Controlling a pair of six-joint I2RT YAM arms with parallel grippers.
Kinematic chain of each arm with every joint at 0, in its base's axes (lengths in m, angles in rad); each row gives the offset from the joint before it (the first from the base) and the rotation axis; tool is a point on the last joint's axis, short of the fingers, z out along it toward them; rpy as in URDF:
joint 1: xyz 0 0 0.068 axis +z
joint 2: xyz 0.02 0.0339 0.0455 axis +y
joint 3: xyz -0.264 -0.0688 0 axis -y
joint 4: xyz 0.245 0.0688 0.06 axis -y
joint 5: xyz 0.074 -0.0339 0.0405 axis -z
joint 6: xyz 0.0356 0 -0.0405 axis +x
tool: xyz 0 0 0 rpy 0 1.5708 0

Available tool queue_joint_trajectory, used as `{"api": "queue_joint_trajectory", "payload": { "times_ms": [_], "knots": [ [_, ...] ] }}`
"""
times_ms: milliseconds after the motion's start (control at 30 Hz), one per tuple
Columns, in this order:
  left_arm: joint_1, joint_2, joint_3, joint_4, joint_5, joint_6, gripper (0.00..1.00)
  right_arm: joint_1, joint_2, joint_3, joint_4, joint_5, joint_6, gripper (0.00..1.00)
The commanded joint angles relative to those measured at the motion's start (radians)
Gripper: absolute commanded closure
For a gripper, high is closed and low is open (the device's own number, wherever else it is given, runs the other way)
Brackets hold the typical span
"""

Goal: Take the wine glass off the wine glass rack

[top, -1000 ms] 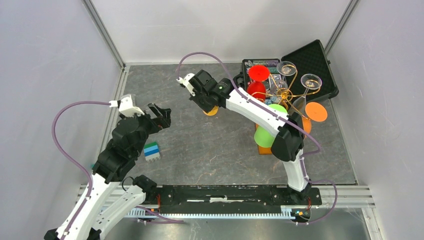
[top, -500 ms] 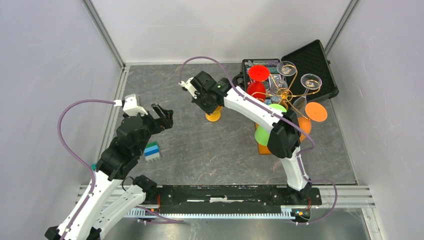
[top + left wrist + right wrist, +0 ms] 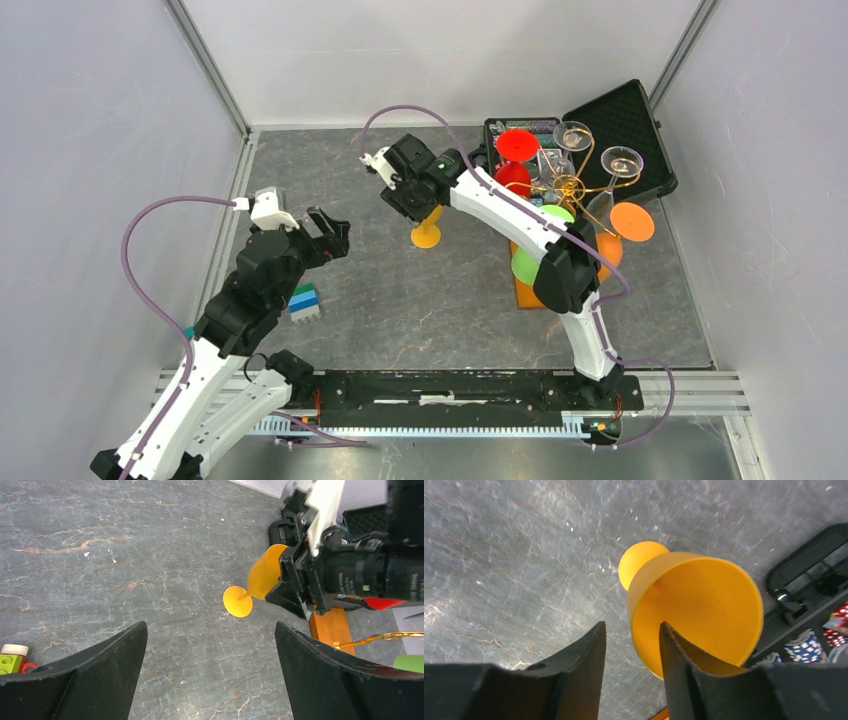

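Note:
An orange-yellow wine glass [image 3: 427, 236] stands on its round foot on the grey table, left of the wine glass rack [image 3: 568, 188], a gold wire stand on an orange wooden base. My right gripper [image 3: 412, 200] hovers over the cup [image 3: 704, 605] and is open. One finger [image 3: 679, 670] reaches inside the rim and the other [image 3: 584, 665] is outside, with table showing between it and the glass. My left gripper [image 3: 325, 228] is open and empty, and its wrist view shows the glass [image 3: 261, 576] ahead. Red, green, orange and clear glasses hang on the rack.
An open black case [image 3: 628, 120] lies behind the rack against the back right wall. A small stack of toy bricks [image 3: 303, 303] sits beside the left arm. White walls and a metal frame enclose the table.
My right gripper has opened and let go of the orange-yellow glass's rim; the glass now stands by itself. The left arm has shifted slightly.

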Motion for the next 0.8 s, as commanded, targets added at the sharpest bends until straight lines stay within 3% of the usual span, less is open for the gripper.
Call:
{"api": "queue_joint_trajectory", "payload": {
  "times_ms": [0, 300, 567, 767],
  "knots": [
    [0.006, 0.000, 0.026, 0.033, 0.016, 0.026, 0.00, -0.009, -0.021, 0.119, 0.014, -0.002, -0.003, 0.48],
    [0.006, -0.009, 0.041, 0.022, 0.036, 0.026, 0.00, -0.011, -0.196, 0.081, 0.151, -0.068, 0.029, 0.40],
    [0.006, -0.009, 0.054, 0.022, 0.075, 0.020, 0.00, -0.011, -0.479, -0.073, 0.290, -0.084, 0.075, 0.33],
    [0.006, -0.011, 0.056, 0.022, 0.101, 0.019, 0.00, -0.011, -0.694, -0.219, 0.257, 0.050, 0.053, 0.26]
  ]
}}
